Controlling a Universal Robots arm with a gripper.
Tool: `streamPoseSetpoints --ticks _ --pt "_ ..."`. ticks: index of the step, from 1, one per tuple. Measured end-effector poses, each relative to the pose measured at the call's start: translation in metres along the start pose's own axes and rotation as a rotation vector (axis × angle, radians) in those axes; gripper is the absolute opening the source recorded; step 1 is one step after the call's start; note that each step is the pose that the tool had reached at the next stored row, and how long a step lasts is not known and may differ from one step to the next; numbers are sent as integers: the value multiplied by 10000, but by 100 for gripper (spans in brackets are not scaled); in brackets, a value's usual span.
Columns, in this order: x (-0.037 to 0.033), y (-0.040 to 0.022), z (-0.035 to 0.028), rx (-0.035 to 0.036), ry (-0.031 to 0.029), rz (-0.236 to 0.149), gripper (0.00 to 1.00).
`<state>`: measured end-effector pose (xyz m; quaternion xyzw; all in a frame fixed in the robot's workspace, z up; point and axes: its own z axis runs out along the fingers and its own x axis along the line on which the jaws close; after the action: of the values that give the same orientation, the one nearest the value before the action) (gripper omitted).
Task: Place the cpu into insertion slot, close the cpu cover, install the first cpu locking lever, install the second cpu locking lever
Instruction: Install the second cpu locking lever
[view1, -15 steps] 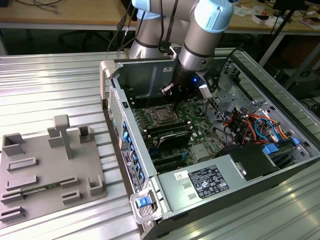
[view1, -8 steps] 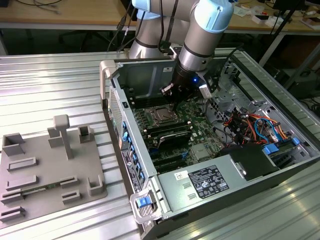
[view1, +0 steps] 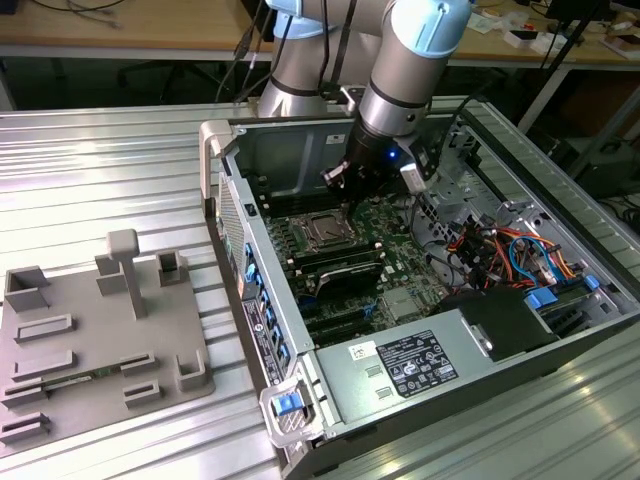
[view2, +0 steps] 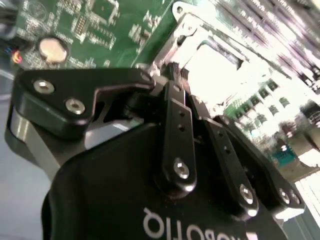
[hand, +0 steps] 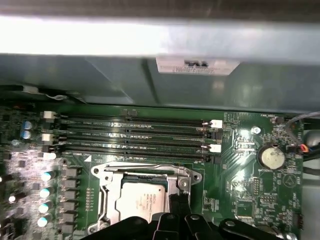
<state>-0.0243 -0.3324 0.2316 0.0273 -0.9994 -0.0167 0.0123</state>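
Silver-grey and square, the cpu (hand: 141, 204) lies flat in the insertion slot (hand: 112, 200), the small dark socket with a metal frame on the green motherboard (hand: 240, 192), and in the first wrist view the thin silvery cpu cover (hand: 145, 175) frames it with its square window, lying down around the chip's metal top. My hand (hand: 176, 207) hangs right at the socket's edge: in the first wrist view my black fingertips (hand: 181, 199) sit against the cover frame beside the chip, and in the second wrist view the same tips (view2: 175, 70) meet the bright metal frame (view2: 185, 30) at its corner. The fingers are drawn close together at the tips, but I cannot tell whether they pinch a thin part of the frame or simply press on it. Just beyond the socket run the long black memory slots (hand: 135, 135) with white clips at their ends, and off to one side sits a round silver coin battery (hand: 270, 157). In the exterior view my hand (view1: 345, 178) reaches down into the open grey computer case (view1: 300, 150), just above the socket (view1: 325, 232), with my silver and pale blue arm (view1: 415, 60) rising behind it. Red and blue cables (view1: 500, 250) crowd the case toward the exterior view's right. The case rests on a ribbed metal counter (view1: 100, 170), and a grey plastic fixture tray (view1: 90, 330) with upright pegs lies well apart at the exterior view's left.
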Motion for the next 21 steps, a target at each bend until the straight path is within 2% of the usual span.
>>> streamPoseSetpoints --ticks 1,6,17,21 --pt "0 -1 -22 -2 -2 0 11" --pt "2 -31 -22 3 -1 0 11" --pt "15 -275 -26 3 -1 0 11" --pt "23 -403 -28 4 0 -1 11"
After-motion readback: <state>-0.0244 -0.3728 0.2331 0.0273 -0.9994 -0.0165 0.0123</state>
